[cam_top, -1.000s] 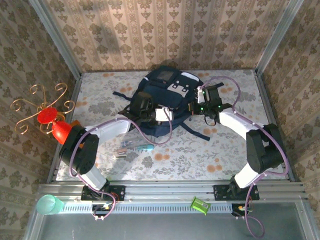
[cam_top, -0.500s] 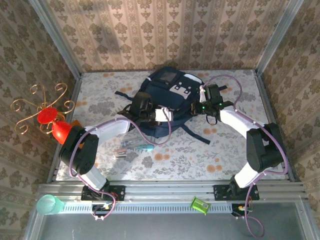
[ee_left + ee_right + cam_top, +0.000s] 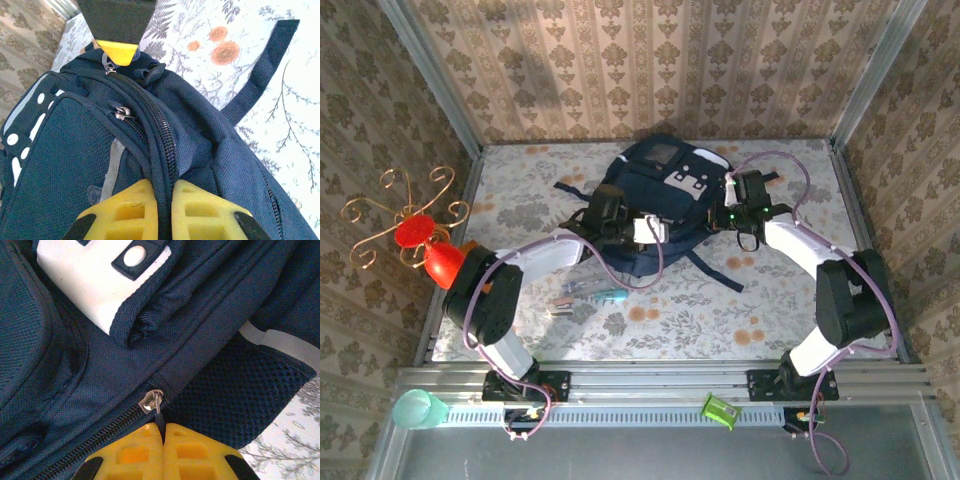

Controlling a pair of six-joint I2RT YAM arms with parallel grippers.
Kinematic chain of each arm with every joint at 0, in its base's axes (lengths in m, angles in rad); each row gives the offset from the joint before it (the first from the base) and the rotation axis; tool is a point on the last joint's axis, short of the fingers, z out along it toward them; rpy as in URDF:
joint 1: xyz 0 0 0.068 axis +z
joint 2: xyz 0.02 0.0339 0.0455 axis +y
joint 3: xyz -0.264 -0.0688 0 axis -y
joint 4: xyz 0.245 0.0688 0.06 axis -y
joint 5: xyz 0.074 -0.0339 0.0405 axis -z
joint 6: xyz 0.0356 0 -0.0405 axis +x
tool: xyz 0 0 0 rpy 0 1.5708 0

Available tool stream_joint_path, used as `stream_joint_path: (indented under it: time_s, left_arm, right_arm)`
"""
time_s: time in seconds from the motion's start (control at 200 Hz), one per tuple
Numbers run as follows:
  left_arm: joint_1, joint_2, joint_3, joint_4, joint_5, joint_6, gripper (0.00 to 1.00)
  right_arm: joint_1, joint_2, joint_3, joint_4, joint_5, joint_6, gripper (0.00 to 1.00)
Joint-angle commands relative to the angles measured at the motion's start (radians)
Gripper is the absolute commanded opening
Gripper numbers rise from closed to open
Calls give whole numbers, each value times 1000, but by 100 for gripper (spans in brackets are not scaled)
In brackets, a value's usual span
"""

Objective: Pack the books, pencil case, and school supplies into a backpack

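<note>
The backpack (image 3: 658, 195) lies far-centre on the counter (image 3: 780, 300), the right jaws closed on the zip pull (image 3: 159, 415) at its right flank, the zip (image 3: 85, 445) running off toward the left jaws, which pinch the zip seam (image 3: 162, 140) on its near-left side.

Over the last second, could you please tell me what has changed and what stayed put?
The right gripper, shut on the zipper pull, slid slightly to the right, and the backpack shifted a little with it. The left gripper stays clamped on the backpack's zipper seam, and the school supplies lie where they were.
</note>
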State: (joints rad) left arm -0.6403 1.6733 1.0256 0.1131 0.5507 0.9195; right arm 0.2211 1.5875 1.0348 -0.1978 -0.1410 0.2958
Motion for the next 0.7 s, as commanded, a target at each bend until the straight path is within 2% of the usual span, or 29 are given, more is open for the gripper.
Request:
stream_joint_path:
  time_s: [0.0,0.415,0.62,0.695]
  left_arm:
    - [5,25,37,3,75,-27,0]
    - [39,0,-25,16,124,-31,0]
    - [39,9,-34,35,126,-45,0]
    - [38,12,-30,40,128,-58,6]
  right_arm:
    - [-80,-52,-34,-38,218,34,0]
    - [-103,-21,-57,-25,230,40,0]
    - [-100,-42,-77,3,130,49,0]
    - [-98,-66,-101,2,109,52,7]
